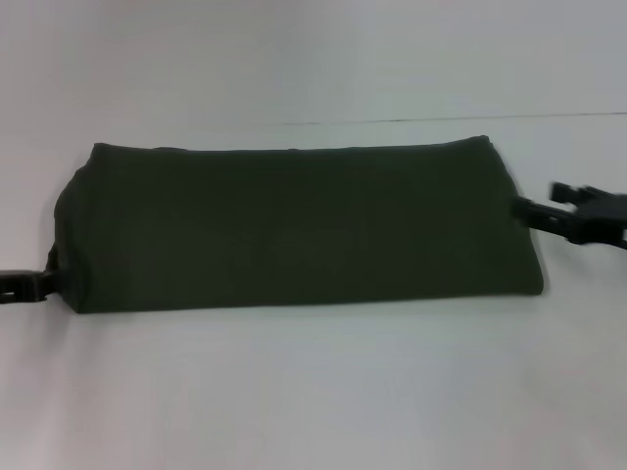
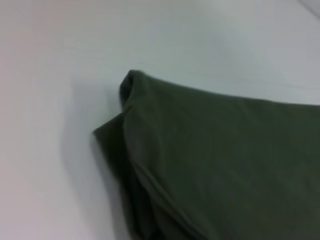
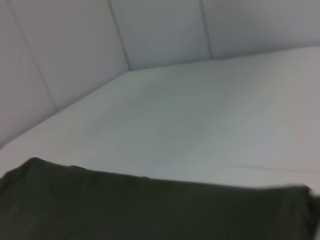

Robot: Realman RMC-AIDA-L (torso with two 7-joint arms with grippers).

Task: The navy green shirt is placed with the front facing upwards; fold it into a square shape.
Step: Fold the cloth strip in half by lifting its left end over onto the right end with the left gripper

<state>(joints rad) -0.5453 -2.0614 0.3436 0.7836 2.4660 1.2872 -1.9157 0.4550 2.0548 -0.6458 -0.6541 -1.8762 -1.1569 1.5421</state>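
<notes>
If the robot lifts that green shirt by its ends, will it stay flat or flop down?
The navy green shirt would probably sag in the middle: it is soft folded cloth, with loose layers at its corner. It likely won't slide much on the table.

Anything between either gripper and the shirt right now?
Nothing visible. The navy green shirt, folded into a long band, lies on the white table. The left gripper is at its left end and the right gripper at its right end, with only bare tabletop around them.

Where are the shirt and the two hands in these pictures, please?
shirt (image 1: 294, 230): head view, middle of the folded cloth.
left hand (image 1: 29, 287): head view, at the shirt's left end.
right hand (image 1: 578, 211): head view, by the shirt's right end.
</notes>
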